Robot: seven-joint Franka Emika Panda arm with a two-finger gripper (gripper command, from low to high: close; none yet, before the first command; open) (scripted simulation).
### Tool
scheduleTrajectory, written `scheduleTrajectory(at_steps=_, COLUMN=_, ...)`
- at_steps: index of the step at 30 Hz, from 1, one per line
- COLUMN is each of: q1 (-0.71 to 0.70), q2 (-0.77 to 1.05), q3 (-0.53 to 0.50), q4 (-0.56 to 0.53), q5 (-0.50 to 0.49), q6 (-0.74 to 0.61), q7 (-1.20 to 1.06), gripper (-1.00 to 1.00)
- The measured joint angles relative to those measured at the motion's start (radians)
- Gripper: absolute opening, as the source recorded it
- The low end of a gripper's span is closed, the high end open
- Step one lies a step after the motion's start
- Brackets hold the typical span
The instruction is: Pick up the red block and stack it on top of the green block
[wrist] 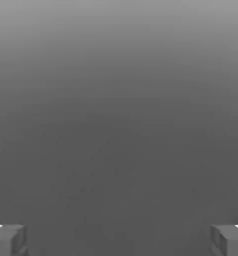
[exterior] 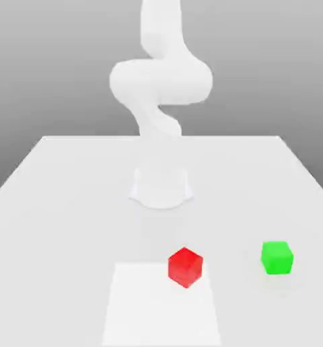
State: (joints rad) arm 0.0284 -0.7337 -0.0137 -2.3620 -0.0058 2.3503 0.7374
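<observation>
Red block (exterior: 185, 266) sits on the white table (exterior: 69, 196), well apart from the green block (exterior: 277, 257) toward the exterior view's right; gripper (wrist: 119, 240) fingers spread wide, empty; block looks small, rigid, light, so pinch two opposite flat faces.

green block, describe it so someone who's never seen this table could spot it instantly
Start at the white arm base on the pale table. Nearer the camera lie two cubes; the green block is the one toward the exterior view's right. Its neighbour, the red block, differs only in colour.
</observation>
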Motion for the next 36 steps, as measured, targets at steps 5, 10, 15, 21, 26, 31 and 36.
scheduleTrajectory(at_steps=5, q1=0.068, q2=0.161, q3=-0.036, q4=-0.144, q5=-0.014, q6=0.119, q7=-0.149, gripper=0.0)
scheduleTrajectory(at_steps=10, q1=0.128, q2=0.323, q3=-0.066, q4=-0.288, q5=-0.02, q6=0.238, q7=-0.307, gripper=0.0)
scheduleTrajectory(at_steps=15, q1=0.186, q2=0.507, q3=-0.092, q4=-0.444, q5=-0.023, q6=0.369, q7=-0.484, gripper=0.0)
scheduleTrajectory(at_steps=21, q1=0.215, q2=0.79, q3=-0.077, q4=-0.516, q5=0.032, q6=0.587, q7=-0.639, gripper=0.0)
scheduleTrajectory(at_steps=26, q1=0.171, q2=0.924, q3=-0.023, q4=-0.499, q5=0.077, q6=0.701, q7=-0.675, gripper=-1.0)
scheduleTrajectory(at_steps=31, q1=0.165, q2=0.936, q3=-0.017, q4=-0.498, q5=0.078, q6=0.71, q7=-0.675, gripper=-1.0)
scheduleTrajectory(at_steps=36, q1=0.176, q2=0.801, q3=-0.042, q4=-0.517, q5=0.024, q6=0.595, q7=-0.637, gripper=-1.0)
